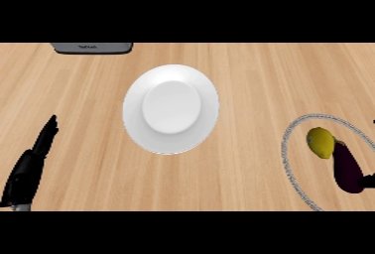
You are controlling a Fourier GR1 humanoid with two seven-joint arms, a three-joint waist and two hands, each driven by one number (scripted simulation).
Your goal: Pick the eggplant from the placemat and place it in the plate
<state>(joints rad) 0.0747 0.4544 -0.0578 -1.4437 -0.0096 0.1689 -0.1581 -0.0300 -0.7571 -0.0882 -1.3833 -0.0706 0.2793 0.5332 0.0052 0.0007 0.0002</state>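
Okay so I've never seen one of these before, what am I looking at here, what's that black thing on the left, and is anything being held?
You are looking steeply down at a wooden counter through the eyes of a humanoid robot. The black shape at lower left is its left hand, fingers straight, resting and holding nothing. A white plate lies in the middle. At the right, a round placemat carries a dark purple eggplant and a yellow lemon-like fruit. A grey object sits at the far edge. Only the fingertips of the right hand are visible, at the right edge.
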